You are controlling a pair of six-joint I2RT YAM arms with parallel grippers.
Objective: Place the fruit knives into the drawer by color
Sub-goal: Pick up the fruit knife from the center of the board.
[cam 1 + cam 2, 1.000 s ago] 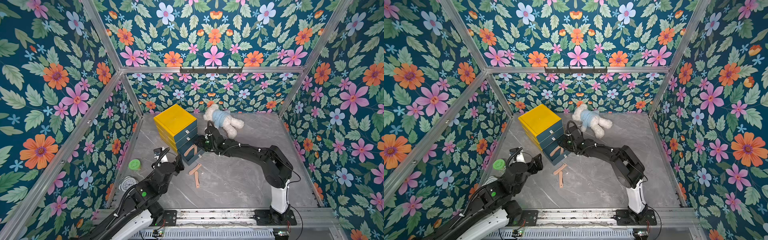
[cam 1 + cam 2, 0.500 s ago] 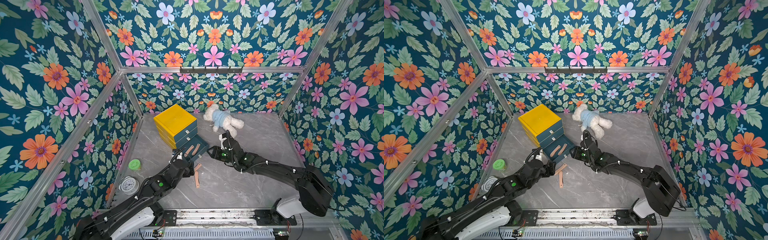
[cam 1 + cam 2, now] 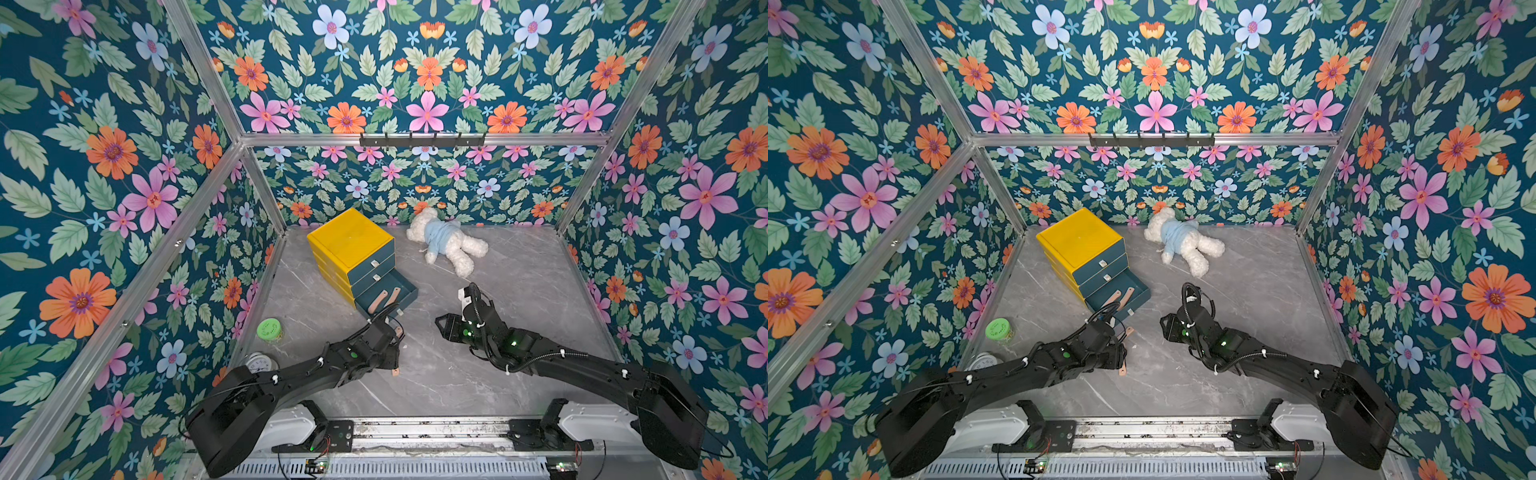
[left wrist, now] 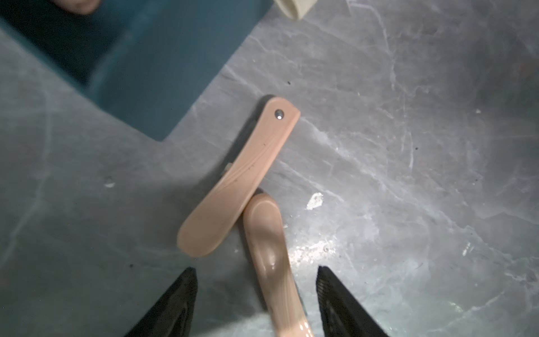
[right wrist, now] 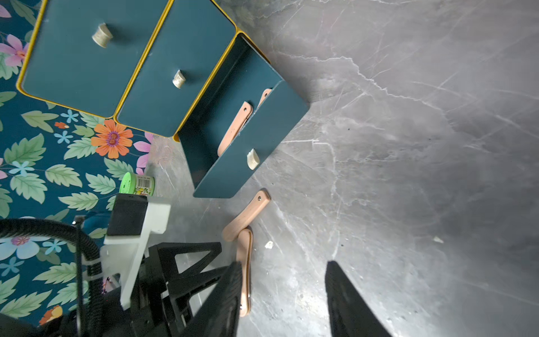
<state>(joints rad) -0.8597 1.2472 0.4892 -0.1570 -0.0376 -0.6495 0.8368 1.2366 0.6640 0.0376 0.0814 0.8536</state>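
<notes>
A yellow cabinet point(image 3: 351, 239) has its bottom teal drawer point(image 3: 409, 291) pulled out, with two salmon pink fruit knives point(image 3: 378, 300) lying inside. Two more pink knives lie on the table in front of it. One lies flat point(image 4: 239, 178). The other stands on edge point(image 4: 271, 256), touching the flat one's end. My left gripper point(image 4: 255, 272) is open and straddles the on-edge knife, with a gap on each side. My right gripper point(image 5: 283, 265) hangs open and holds nothing, above the table to the right of the drawer point(image 3: 442, 328).
A white teddy bear point(image 3: 446, 245) in a blue shirt lies at the back. A green-lidded jar point(image 3: 269, 330) and a small clock point(image 3: 259, 363) stand by the left wall. Floral walls close in three sides of the marble table point(image 3: 519, 291).
My left arm reached forward to the knives on the table and its jaws narrowed. My right arm drew back from the drawer to the right; a second pink knife now lies in the drawer.
</notes>
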